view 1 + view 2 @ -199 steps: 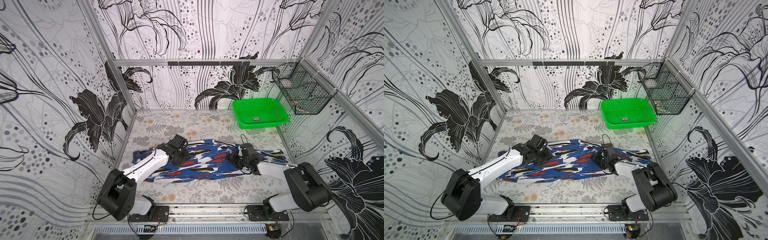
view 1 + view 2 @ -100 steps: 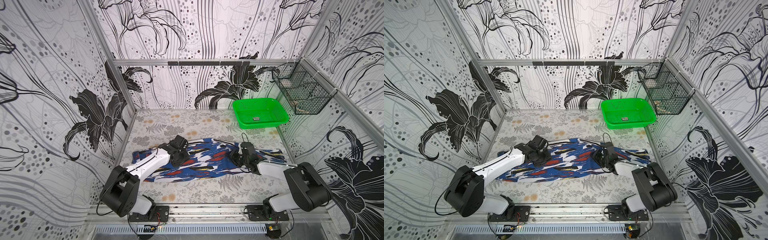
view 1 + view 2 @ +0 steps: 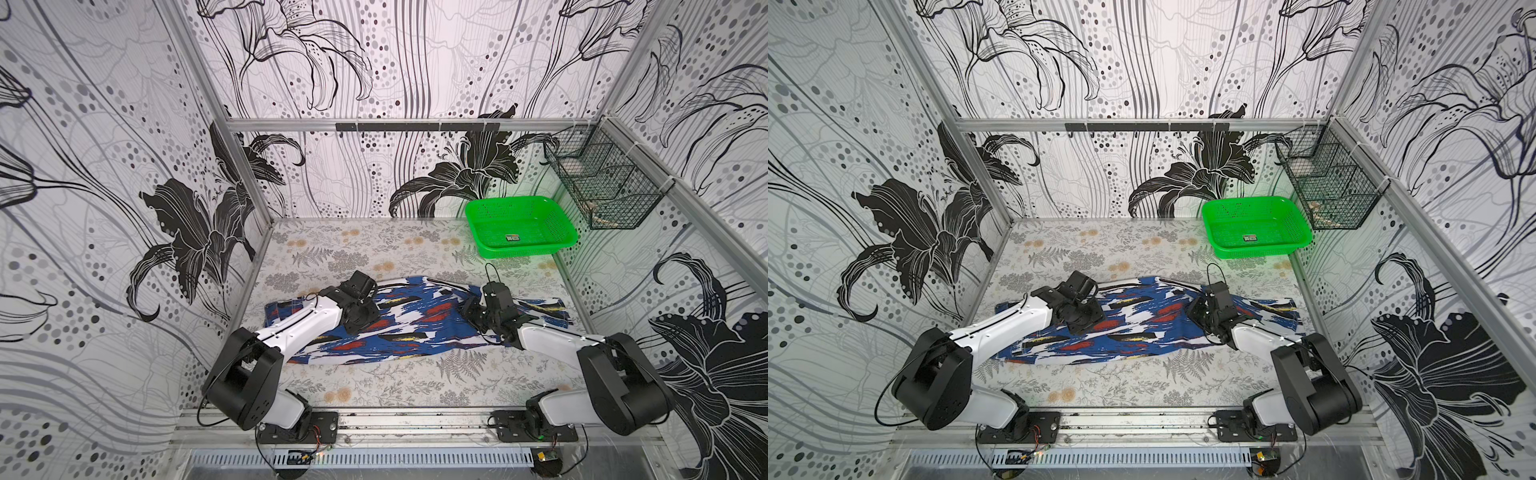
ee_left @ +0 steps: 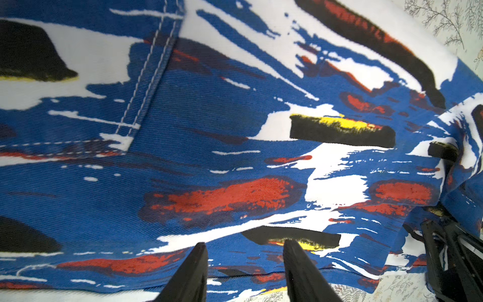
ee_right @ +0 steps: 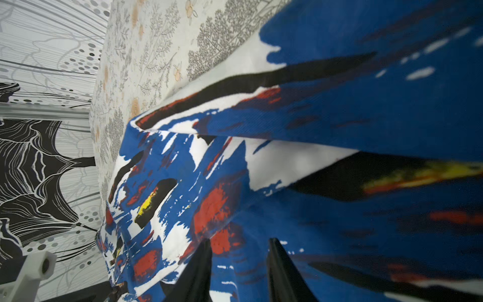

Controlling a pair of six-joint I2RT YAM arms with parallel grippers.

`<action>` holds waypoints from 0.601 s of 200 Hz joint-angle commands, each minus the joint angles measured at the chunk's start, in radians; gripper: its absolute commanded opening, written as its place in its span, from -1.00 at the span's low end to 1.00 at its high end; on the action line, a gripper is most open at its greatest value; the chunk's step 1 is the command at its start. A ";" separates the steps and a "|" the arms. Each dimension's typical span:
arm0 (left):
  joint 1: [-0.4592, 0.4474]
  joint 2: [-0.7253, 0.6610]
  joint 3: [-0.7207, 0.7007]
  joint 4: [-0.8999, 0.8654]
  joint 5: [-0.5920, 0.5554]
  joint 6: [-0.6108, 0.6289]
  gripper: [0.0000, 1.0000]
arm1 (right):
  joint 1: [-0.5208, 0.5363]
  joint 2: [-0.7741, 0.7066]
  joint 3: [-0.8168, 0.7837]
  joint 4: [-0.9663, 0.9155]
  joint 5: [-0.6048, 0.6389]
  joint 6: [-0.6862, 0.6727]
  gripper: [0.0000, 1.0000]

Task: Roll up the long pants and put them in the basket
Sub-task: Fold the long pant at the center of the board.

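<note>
progress: pants (image 3: 419,326) lie full length across lower middle of both top views, flat, no coil yet (rolling all left, i judge) | left gripper (image 4: 245,251): spread over flat cloth, pinching nothing | right gripper (image 5: 239,248): part-spread under a raised fold, grip unclear

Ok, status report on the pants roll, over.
Left gripper open, tips on the long pants. Right gripper open, tips on them too. Pants spread across the table, not yet rolled. Green basket apart at the back, nothing in the way.
</note>
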 commanded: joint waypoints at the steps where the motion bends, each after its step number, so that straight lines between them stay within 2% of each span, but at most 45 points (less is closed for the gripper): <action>1: -0.004 -0.019 0.002 0.005 -0.008 0.000 0.01 | -0.001 0.038 0.003 0.061 -0.010 0.021 -0.22; 72: -0.004 -0.037 -0.022 0.007 -0.008 -0.006 0.01 | -0.001 0.166 0.020 0.176 -0.009 0.020 -0.23; 120: -0.003 -0.036 -0.034 0.019 -0.008 -0.010 0.01 | -0.001 0.128 0.038 0.142 0.017 -0.018 -0.23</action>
